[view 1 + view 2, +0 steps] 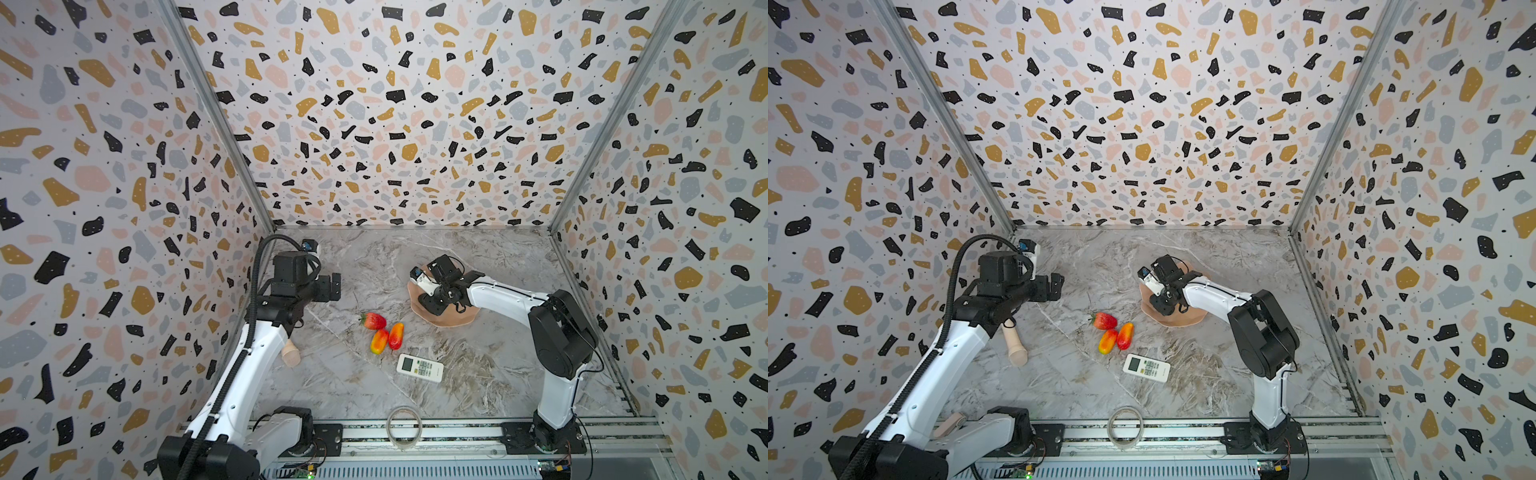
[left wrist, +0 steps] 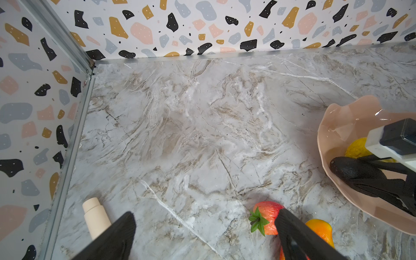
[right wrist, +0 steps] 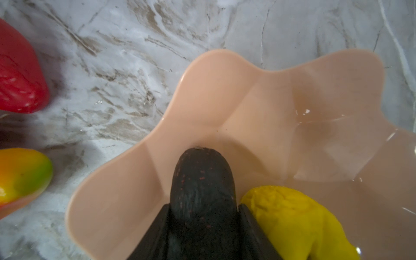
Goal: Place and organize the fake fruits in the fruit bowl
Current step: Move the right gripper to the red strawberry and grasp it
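Right gripper [image 3: 203, 206] clamped on the dark oval fruit [image 3: 202, 175], down inside the fruit bowl [image 3: 225, 94].
Top views: right arm hides the bowl's contents. Right wrist view shows the grip: blackish skin with red specks, sticking out past both jaws, bumpy yellow fruit [image 3: 292, 216] just beside it. Bowl is glossy salmon with a wavy rim. Strawberry [image 1: 374, 321], yellower mango [image 1: 379, 341] and redder mango [image 1: 396, 336] lie on the table at 8 o'clock from the bowl. Left gripper [image 2: 206, 212] spread wide, empty, at 9 o'clock.
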Action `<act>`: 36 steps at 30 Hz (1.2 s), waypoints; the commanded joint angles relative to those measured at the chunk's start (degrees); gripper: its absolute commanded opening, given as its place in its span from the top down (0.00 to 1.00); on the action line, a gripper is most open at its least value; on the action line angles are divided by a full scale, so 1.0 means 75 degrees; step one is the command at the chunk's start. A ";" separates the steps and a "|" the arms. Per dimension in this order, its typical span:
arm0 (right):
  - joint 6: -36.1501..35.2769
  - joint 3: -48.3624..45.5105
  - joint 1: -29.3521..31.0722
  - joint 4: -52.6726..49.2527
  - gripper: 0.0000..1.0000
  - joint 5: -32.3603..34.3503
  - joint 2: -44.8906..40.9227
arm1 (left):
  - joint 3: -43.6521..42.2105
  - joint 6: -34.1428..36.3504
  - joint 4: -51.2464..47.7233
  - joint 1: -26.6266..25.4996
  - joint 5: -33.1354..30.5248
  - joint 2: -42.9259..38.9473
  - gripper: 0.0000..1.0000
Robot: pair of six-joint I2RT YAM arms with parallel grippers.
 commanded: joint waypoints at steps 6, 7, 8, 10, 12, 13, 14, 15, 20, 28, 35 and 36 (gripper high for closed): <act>0.0043 0.0111 0.0028 -0.0149 0.62 0.0044 -0.0127 | -0.0060 0.0061 0.0224 0.0033 0.0154 -0.0057 0.00; 0.0036 0.0141 0.0037 -0.0184 0.59 0.0044 -0.0148 | -0.0060 0.0063 0.0232 0.0033 0.0155 -0.0057 0.00; 0.0021 0.0180 0.0038 -0.0231 0.56 0.0044 -0.0168 | -0.0060 0.0062 0.0233 0.0029 0.0155 -0.0057 0.01; -0.0016 0.0262 0.0046 -0.0351 0.50 0.0032 -0.0227 | -0.0060 0.0060 0.0231 0.0030 0.0155 -0.0065 0.00; -0.0050 0.0330 0.0054 -0.0430 0.42 0.0015 -0.0328 | -0.0060 0.0060 0.0231 0.0035 0.0175 -0.0057 0.00; -0.0051 0.0365 0.0051 -0.0459 0.40 0.0020 -0.0363 | -0.0061 0.0066 0.0232 0.0036 0.0178 -0.0057 0.00; -0.0080 0.0409 0.0062 -0.0504 0.37 0.0021 -0.0413 | -0.0060 0.0058 0.0235 0.0032 0.0183 -0.0057 0.00; -0.0086 0.0445 0.0063 -0.0551 0.34 0.0012 -0.0453 | -0.0066 0.0060 0.0245 0.0032 0.0199 -0.0057 0.00; -0.0160 0.0657 0.0153 -0.0811 0.25 -0.0120 -0.0633 | -0.0052 0.0054 0.0244 0.0029 0.0259 -0.0063 0.00; -0.0336 0.1136 0.0598 -0.1096 0.01 -0.0413 -0.0850 | -0.0048 0.0044 0.0242 0.0030 0.0284 -0.0045 0.00; -0.0478 0.1474 0.1254 -0.0717 0.01 -0.1348 -0.0436 | -0.0048 0.0051 0.0245 0.0032 0.0272 -0.0057 0.00; -0.0471 0.1544 0.1375 -0.0648 0.01 -0.1369 -0.0290 | -0.0048 0.0045 0.0244 0.0029 0.0272 -0.0057 0.00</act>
